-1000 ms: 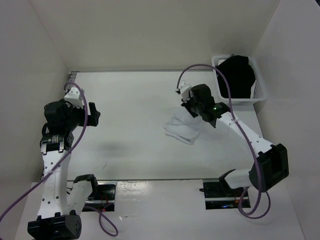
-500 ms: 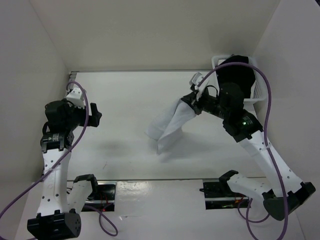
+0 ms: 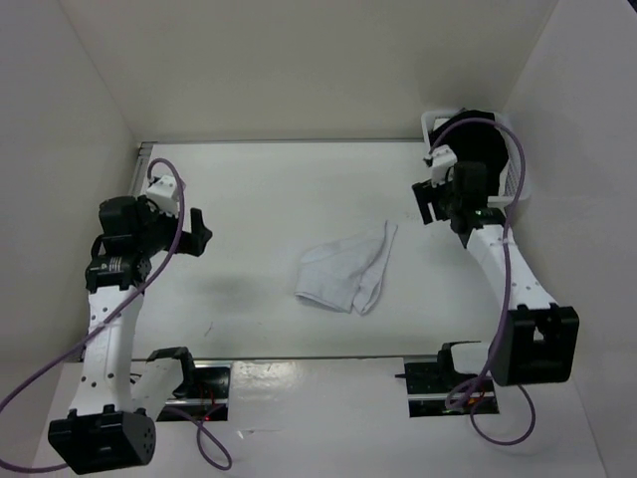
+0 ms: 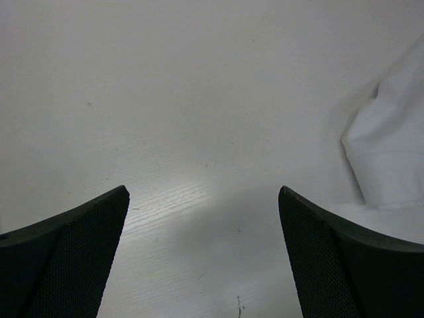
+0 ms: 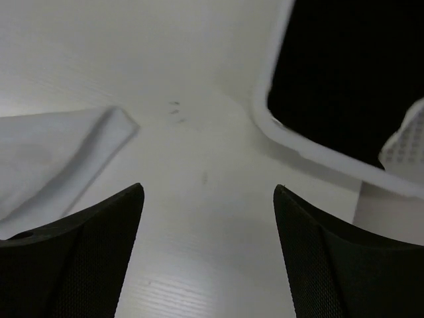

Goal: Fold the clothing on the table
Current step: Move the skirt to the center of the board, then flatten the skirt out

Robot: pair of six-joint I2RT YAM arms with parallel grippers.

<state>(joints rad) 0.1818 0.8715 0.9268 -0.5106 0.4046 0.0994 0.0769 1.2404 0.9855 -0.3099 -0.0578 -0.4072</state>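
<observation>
The white clothing [image 3: 343, 267] lies crumpled in a loose fold near the middle of the table [image 3: 259, 189]. Its edge shows at the right of the left wrist view [image 4: 391, 146] and at the left of the right wrist view [image 5: 53, 152]. My left gripper [image 3: 199, 231] hovers open at the table's left side, well apart from the clothing, with bare tabletop between its fingers [image 4: 66, 265]. My right gripper [image 3: 426, 202] is open beside the basket, up and right of the clothing, with nothing between its fingers [image 5: 331, 265].
A white slotted basket [image 3: 518, 189] holding a black garment [image 3: 476, 149] stands at the table's far right corner; its rim [image 5: 265, 112] is close ahead of my right gripper. A metal rail [image 3: 279, 141] runs along the far edge. White walls enclose the table.
My right gripper has opened and let the clothing drop; the cloth, lifted half a second ago, now lies flat. The right arm has drawn back toward the basket. The left arm shifted slightly.
</observation>
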